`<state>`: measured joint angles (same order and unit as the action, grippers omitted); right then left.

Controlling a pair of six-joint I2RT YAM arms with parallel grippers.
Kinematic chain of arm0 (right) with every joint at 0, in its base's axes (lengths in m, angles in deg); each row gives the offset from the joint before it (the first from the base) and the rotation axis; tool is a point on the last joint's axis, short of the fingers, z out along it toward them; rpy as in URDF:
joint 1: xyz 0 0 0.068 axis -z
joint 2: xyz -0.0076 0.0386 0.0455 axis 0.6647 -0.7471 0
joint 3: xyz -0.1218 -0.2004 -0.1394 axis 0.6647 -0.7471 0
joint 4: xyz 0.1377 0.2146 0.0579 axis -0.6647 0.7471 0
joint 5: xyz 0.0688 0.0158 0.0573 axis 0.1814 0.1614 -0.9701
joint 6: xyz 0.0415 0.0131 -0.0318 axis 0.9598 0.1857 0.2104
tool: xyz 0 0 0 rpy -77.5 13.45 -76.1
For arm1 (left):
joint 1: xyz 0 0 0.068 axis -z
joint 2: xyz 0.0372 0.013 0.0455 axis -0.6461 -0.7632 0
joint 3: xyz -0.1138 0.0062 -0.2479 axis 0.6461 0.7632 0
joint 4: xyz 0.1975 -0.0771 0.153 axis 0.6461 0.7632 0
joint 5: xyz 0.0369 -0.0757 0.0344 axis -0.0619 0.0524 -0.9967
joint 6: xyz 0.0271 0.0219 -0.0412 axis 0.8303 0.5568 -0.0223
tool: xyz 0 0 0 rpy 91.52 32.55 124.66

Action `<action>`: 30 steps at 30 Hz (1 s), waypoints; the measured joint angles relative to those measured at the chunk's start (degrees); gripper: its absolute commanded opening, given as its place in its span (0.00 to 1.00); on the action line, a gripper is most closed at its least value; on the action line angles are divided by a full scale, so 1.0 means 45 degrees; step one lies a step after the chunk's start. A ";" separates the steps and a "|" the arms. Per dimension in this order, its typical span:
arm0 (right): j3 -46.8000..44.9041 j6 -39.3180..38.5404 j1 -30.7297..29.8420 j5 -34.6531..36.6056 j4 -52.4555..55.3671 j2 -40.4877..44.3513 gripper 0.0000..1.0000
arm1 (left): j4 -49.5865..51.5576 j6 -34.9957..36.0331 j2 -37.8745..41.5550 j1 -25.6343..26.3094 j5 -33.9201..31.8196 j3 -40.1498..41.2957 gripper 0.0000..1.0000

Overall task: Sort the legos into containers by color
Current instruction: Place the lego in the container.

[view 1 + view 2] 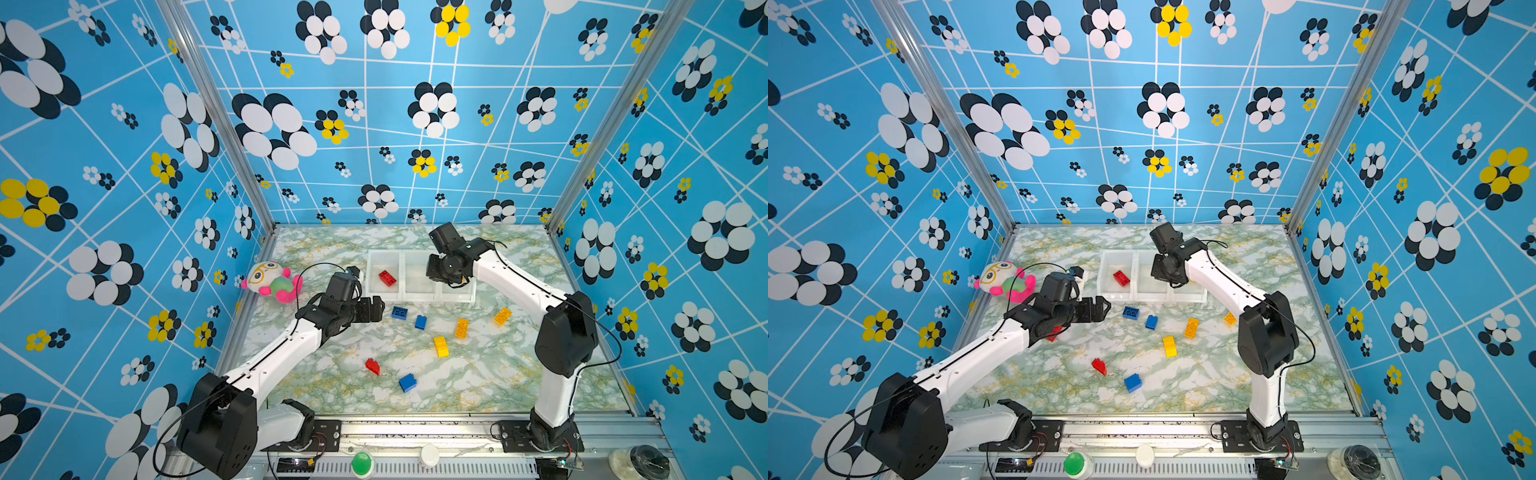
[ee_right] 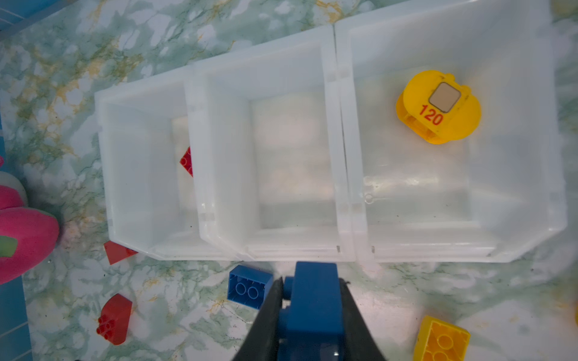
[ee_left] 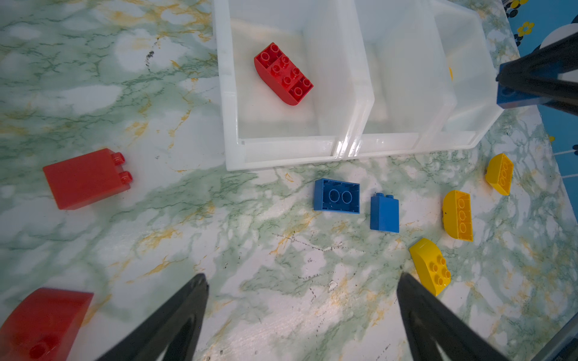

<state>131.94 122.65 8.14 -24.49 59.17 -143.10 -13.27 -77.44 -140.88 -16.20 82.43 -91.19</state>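
Three white containers stand in a row at the back of the table. The left one holds a red lego, the middle one looks empty, and the right one holds a round yellow piece. My right gripper is shut on a blue lego above the containers' front edge. My left gripper hangs open and empty over bare table, left of a blue lego. Several loose legos lie in front: blue, orange, yellow, red.
A pink-and-green plush toy lies at the table's left edge behind my left arm. One red lego sits under that arm, another in the open to the right of it. Patterned walls close in three sides, and a metal rail with a green button runs along the front.
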 measured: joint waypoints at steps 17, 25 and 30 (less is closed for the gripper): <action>0.3580 -0.0714 -0.0049 -0.0155 0.1214 -0.4114 0.27 | 0.0015 -0.0005 0.0267 -0.0393 0.0248 0.0151 0.98; 0.3871 -0.0903 -0.0049 -0.0257 0.1501 -0.4464 0.53 | 0.0029 -0.0005 0.0423 -0.0461 0.0257 0.0160 1.00; 0.3949 -0.0933 -0.0049 -0.0257 0.1666 -0.4459 0.56 | 0.0063 -0.0005 0.0432 -0.0461 0.0253 0.0155 0.99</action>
<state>149.71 118.46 7.92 -25.65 66.66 -163.17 -12.98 -77.46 -138.94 -18.27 83.56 -90.49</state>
